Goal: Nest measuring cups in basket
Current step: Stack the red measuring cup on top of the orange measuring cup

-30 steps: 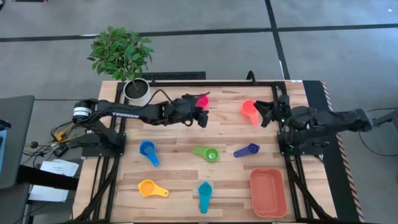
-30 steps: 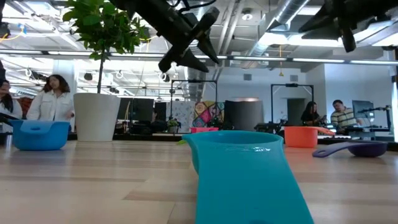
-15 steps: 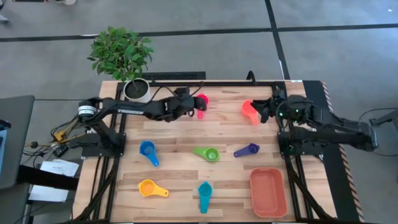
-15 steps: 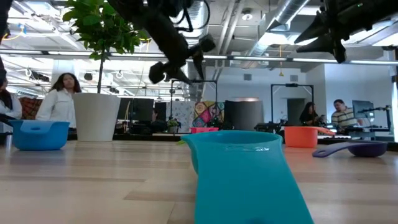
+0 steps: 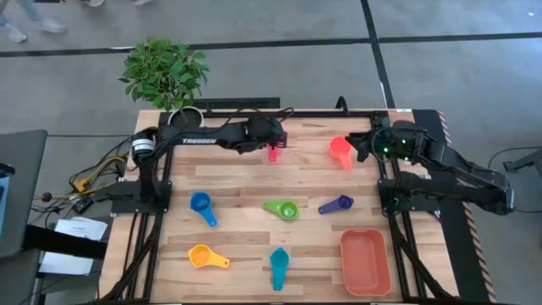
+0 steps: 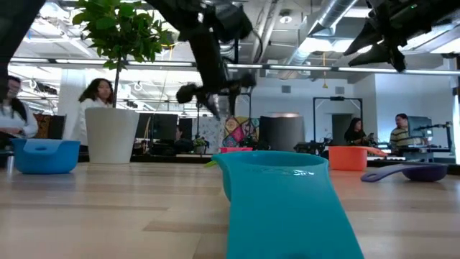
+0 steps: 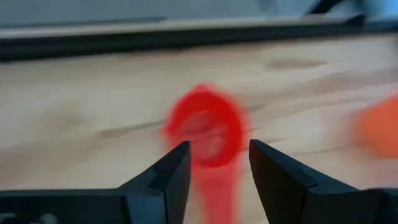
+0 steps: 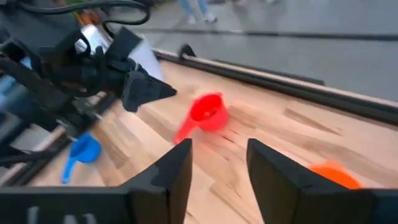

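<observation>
While both grippers gape empty, red cup [image 7: 204, 132], round-bowled, flat-handled, on wood.

Potted plant [image 5: 166, 72], perhaps seated people [image 6: 402, 134]

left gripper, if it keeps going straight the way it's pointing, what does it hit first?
Most likely the red measuring cup: it sits framed between the open fingers of the left gripper. Its handle runs back toward the gripper, so that would probably be met first; depth is unclear.

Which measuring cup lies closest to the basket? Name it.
The dark blue cup. It lies just above the orange basket on the table's right side; the light blue cup and green cup sit farther left.
</observation>
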`<action>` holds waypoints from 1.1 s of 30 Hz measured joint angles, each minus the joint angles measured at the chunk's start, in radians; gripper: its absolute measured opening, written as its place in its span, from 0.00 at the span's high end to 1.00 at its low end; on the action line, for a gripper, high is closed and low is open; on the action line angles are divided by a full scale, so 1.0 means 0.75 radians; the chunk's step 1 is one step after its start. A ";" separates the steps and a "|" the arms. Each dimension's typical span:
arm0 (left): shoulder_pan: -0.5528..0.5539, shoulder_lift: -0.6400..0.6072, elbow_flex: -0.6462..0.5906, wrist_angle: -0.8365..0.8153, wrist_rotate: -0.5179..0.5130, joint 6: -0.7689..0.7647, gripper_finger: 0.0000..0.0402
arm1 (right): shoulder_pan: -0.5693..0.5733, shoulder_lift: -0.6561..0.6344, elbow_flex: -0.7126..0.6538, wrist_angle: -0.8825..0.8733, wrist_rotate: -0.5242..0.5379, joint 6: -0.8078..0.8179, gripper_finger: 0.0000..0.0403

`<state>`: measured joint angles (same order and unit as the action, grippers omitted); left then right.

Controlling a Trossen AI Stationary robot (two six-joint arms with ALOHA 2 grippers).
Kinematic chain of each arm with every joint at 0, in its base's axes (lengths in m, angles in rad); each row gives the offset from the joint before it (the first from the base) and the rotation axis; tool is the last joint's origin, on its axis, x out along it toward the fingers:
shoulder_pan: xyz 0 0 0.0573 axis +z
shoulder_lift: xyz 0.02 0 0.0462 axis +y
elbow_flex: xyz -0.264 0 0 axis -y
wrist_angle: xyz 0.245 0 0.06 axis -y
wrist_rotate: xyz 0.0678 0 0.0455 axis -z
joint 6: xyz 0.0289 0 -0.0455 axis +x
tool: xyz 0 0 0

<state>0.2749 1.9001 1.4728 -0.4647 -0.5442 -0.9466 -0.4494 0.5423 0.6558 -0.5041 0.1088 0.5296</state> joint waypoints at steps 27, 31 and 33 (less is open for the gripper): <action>0.199 0.241 0.037 0.016 0.390 -0.056 0.62 | -0.055 0.293 0.075 -0.125 0.027 0.192 0.41; 0.193 0.241 0.037 0.017 0.383 -0.062 0.67 | -0.056 0.288 0.075 -0.126 0.030 0.194 0.41; 0.193 0.241 0.037 0.015 0.373 -0.061 0.71 | -0.056 0.288 0.075 -0.125 0.030 0.194 0.41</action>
<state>0.4194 2.0808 1.5005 -0.4534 -0.2645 -0.9924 -0.4915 0.7585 0.7120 -0.5976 0.1310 0.6754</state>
